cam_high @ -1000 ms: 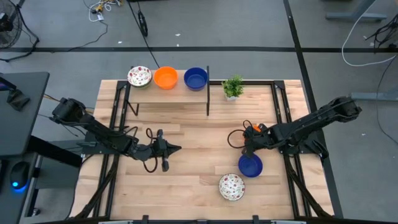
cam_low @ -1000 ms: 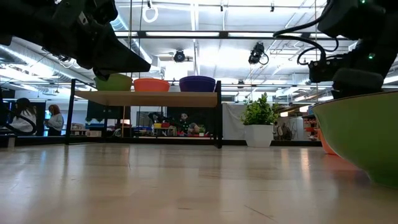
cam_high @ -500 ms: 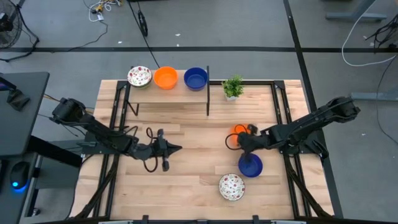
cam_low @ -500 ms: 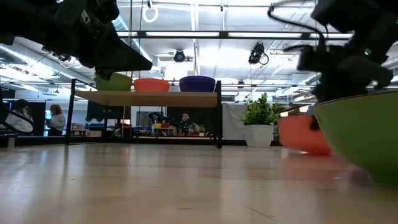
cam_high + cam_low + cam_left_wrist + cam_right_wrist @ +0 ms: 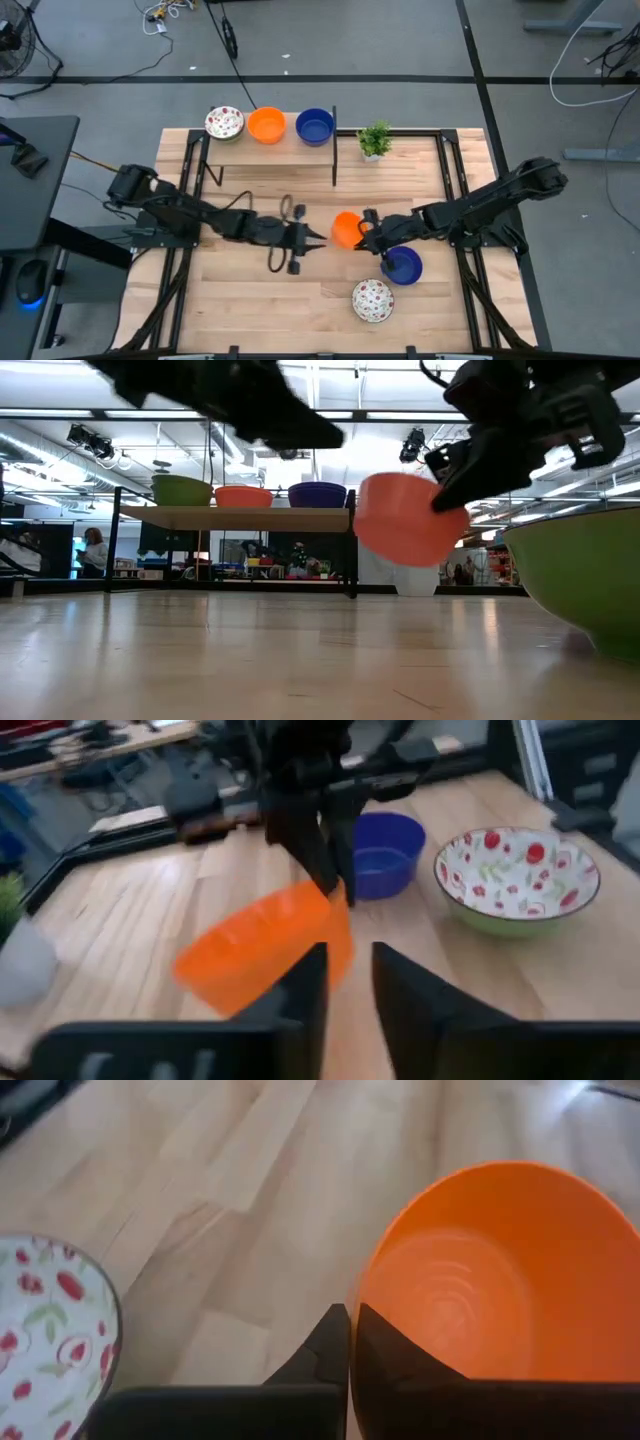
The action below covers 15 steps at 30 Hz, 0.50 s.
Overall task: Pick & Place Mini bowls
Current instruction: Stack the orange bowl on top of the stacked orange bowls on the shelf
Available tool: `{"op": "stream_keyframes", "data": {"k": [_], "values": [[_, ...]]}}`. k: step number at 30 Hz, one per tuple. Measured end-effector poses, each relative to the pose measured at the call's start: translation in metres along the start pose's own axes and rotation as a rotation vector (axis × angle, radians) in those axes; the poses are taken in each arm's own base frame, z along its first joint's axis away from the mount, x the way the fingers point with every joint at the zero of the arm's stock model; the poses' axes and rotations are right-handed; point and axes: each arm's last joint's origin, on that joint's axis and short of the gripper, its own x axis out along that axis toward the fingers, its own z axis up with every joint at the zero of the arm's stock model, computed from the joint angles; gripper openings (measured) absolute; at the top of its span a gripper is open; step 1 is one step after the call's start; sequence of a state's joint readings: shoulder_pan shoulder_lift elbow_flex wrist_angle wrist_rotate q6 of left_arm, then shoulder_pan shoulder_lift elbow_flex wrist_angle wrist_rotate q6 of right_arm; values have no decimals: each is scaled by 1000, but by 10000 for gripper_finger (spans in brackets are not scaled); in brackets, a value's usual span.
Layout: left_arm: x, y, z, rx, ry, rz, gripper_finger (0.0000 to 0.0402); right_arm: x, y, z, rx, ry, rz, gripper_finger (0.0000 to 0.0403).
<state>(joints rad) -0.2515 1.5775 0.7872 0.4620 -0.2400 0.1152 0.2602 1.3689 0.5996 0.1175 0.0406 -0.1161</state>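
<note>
**One orange bowl aloft, five more at rest**

The right gripper (image 5: 364,229) is clamped on the rim of an orange mini bowl (image 5: 346,229), holding it tilted above the tabletop (image 5: 300,300) near its middle. The left gripper (image 5: 314,238) faces it just beside, its fingers slightly apart. A blue bowl (image 5: 402,266) and a floral bowl (image 5: 372,300) sit near the front. On the shelf (image 5: 270,150) stand a floral bowl (image 5: 224,123), an orange bowl (image 5: 266,125) and a blue bowl (image 5: 314,126).

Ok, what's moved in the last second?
The right tool, shut on the orange bowl, carried it off the table toward the centre; the left tool reached in to meet it. The shelf bowls, blue bowl and floral bowl stayed put.
</note>
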Motion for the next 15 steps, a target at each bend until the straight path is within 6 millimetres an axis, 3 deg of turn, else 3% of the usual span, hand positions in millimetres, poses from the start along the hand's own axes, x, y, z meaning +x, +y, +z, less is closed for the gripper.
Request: {"op": "stream_keyframes", "data": {"k": [4, 8, 15], "values": [[18, 6, 9, 67, 100, -70, 152, 18, 1, 6, -74, 63, 23, 5], [32, 8, 4, 120, 174, -214, 194, 33, 1, 11, -144, 124, 32, 5], [39, 12, -5, 122, 223, -213, 181, 44, 0, 19, -205, 142, 36, 5]]}}
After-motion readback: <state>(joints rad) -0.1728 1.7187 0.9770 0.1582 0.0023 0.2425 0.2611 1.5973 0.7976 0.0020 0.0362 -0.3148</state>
